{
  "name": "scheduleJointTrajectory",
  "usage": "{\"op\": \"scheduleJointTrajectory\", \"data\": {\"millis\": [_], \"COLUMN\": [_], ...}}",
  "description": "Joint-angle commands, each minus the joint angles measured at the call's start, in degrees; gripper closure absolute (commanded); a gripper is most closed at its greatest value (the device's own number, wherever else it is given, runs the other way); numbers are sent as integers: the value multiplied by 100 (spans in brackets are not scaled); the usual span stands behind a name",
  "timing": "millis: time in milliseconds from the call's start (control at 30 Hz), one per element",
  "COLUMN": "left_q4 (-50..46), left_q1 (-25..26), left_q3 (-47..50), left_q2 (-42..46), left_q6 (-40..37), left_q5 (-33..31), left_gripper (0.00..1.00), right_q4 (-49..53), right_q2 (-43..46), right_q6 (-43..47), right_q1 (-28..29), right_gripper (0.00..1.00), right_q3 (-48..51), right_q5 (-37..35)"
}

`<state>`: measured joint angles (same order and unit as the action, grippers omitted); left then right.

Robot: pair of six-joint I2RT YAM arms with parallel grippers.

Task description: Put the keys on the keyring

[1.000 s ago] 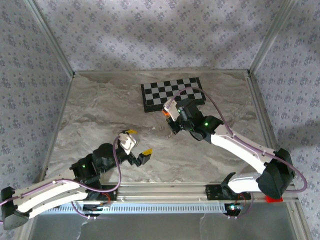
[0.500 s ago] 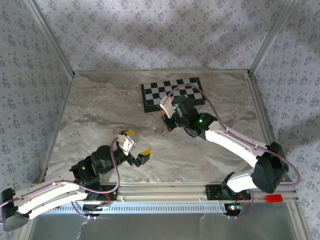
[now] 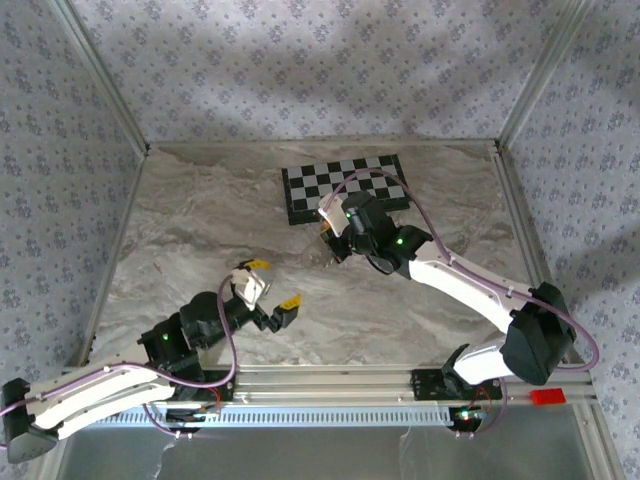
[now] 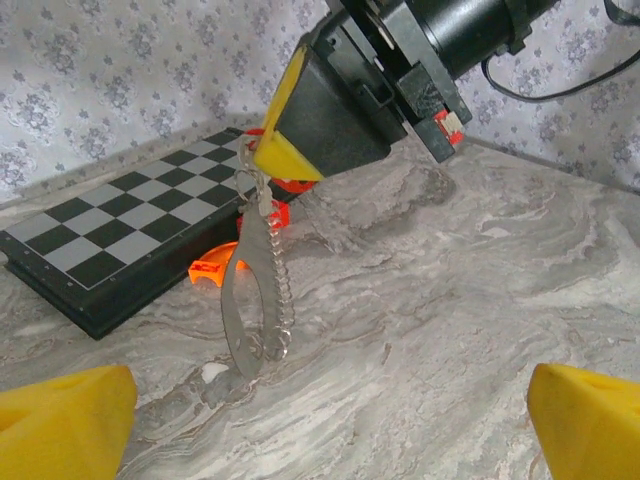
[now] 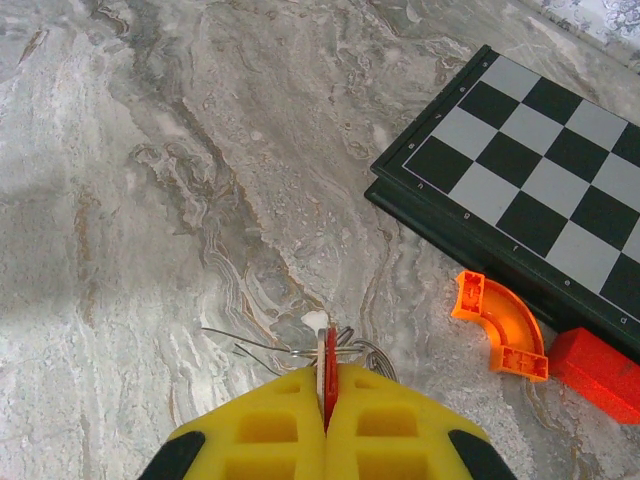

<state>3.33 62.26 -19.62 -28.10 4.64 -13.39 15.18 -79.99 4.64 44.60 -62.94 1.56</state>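
The right end effector (image 4: 272,158) is pinched shut, a sliver of the red key (image 5: 331,368) caught between its yellow pads. The keyring (image 4: 243,318) hangs straight down from its tips, with the chain (image 4: 283,300) beside it. I cannot tell whether the ring's lower end touches the desk (image 4: 450,300). Just beyond the tips lie an orange curved piece (image 5: 503,328), a red block (image 5: 605,372) and the chessboard (image 5: 540,170). The left end effector (image 3: 270,285) stands wide open and empty, facing the dangling ring.

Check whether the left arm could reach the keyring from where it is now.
Probably yes. The keyring hangs from the shut right fingers, straight ahead of the open left fingers, with bare table between and nothing in the way.
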Motion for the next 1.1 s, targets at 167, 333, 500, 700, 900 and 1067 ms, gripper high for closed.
{"op": "scheduleJointTrajectory", "data": {"millis": [167, 333, 500, 700, 900, 1067], "left_q4": [-30, -133, -218, -123, -170, -186], "left_q1": [-3, -3, -3, -3, -8, -6], "left_q3": [2, 37, 72, 195, 186, 204], "left_q2": [428, 675, 856, 971, 981, 1016], "left_q6": [-19, -60, -12, 82, 85, 100], "left_q5": [-327, -446, -583, -641, -653, -672], "left_gripper": [1, 1, 1, 0, 1, 1], "right_q4": [183, 308, 454, 554, 719, 819], "right_q2": [164, 329, 476, 766, 996, 1190], "right_q6": [-167, -259, -388, -649, -966, -1228], "right_q1": [-13, -24, -30, -28, 3, 100], "right_gripper": [100, 100, 100, 100, 100, 100], "right_q3": [87, 308, 513, 878, 1214, 1542], "right_q5": [143, 275, 423, 582, 809, 836]}}
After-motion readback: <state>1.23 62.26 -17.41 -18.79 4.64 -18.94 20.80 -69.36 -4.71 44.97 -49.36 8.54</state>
